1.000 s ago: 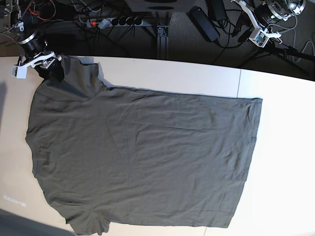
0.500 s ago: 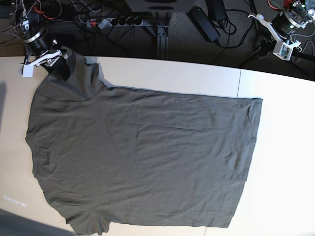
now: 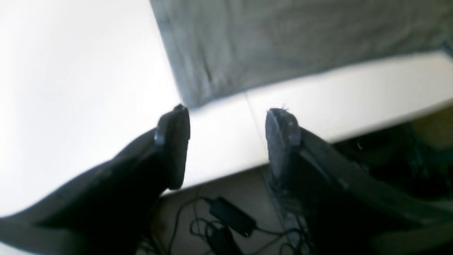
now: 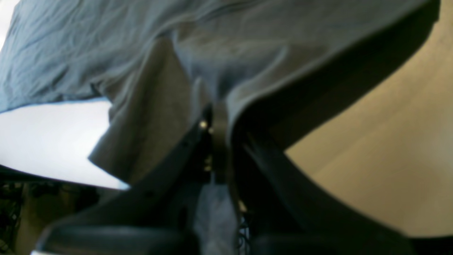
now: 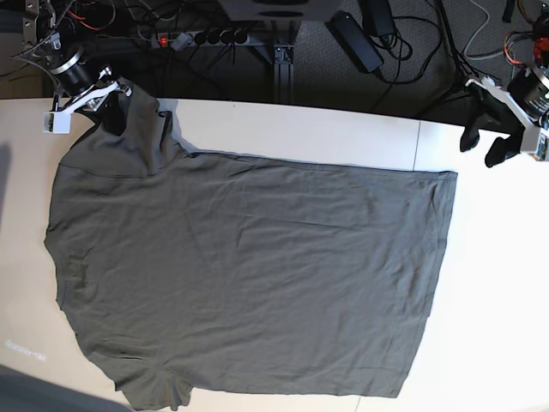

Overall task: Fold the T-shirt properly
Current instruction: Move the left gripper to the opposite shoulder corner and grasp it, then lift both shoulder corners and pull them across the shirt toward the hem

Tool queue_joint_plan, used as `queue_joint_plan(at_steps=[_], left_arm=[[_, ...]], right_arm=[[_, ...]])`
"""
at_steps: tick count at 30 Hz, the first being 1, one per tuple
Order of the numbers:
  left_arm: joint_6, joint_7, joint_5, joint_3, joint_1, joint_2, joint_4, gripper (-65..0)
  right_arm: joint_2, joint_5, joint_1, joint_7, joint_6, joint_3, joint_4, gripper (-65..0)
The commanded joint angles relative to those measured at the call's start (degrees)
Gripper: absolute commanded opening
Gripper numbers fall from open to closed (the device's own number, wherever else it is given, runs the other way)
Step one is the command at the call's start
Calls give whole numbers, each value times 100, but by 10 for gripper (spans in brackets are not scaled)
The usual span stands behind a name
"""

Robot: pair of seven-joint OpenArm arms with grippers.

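The dark olive-grey T-shirt point(image 5: 249, 275) lies spread flat on the white table point(image 5: 300, 129), collar side at the left, hem at the right. My right gripper point(image 5: 110, 96) is at the far left corner, shut on the shirt's upper sleeve; the right wrist view shows the cloth point(image 4: 106, 46) pinched between the closed gripper point(image 4: 216, 117). My left gripper point(image 5: 482, 150) hovers open at the table's far right edge, apart from the hem's upper corner. In the left wrist view the open gripper point(image 3: 228, 120) is empty, with the shirt's corner point(image 3: 283, 42) just beyond the fingertips.
A power strip point(image 5: 197, 37), a power adapter point(image 5: 356, 39) and cables lie on the dark floor behind the table. A seam point(image 5: 418, 142) crosses the tabletop near the hem. Another adapter point(image 3: 231, 216) shows on the floor below the left gripper.
My right gripper has closed on the sleeve. My left arm has moved from behind the table to its far right edge near the hem.
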Motion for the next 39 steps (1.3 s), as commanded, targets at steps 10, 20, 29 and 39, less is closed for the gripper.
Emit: queue_joint_plan(at_steps=[10,20,29,39], left_arm=[[-74,269,-649,693,-1480,-81,-2385,-275],[-94,730,-981,1410,-2389,-81,-3517,-275],[-74,802,-538,2448,-2387,28,-3517,-276],[-92,1130,-487,2479,-2614,299,-3517,-276]], right_arm=[[-7,-535,-116,-857,-15,-87,11,-650],[-7,-535,-116,-857,-15,-87,11,-650],[-7,-535,-116,-857,-15,-87,11,-650],[-7,-514,-116,-855,-15,-87,33,-650]])
